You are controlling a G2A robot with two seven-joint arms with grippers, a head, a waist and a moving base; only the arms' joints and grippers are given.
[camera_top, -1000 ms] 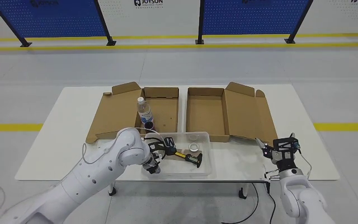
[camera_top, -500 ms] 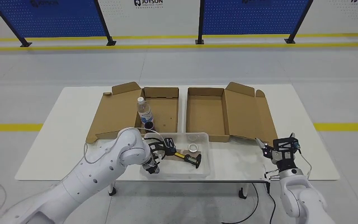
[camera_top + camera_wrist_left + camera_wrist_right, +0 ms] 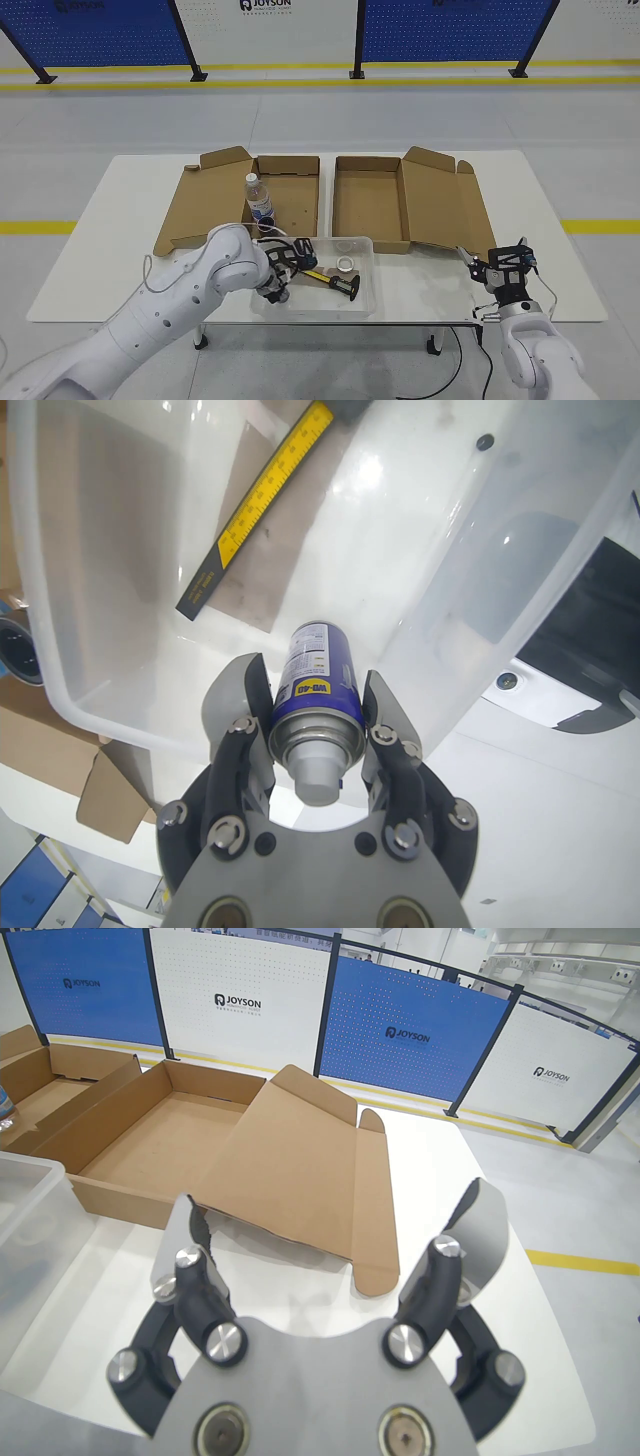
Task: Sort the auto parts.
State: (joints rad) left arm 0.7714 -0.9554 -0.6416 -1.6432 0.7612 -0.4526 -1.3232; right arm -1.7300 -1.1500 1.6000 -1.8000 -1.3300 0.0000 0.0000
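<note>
My left gripper (image 3: 314,670) is closed on the blue spray can (image 3: 310,650) and holds it by the sides, in the near left part of the clear bin (image 3: 40,625). A yellow caliper (image 3: 270,500) lies on the bin floor, further right. My right gripper (image 3: 332,1193) is wide open with nothing in it, over the near right corner of the table (image 3: 430,1178).

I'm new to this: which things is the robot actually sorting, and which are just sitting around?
Part of the job: spray can in the left gripper, yellow measuring tool and white ring in the clear bin, two cardboard boxes.
Just lying about: blue fence panels, probably the water bottle standing at one box.
</note>
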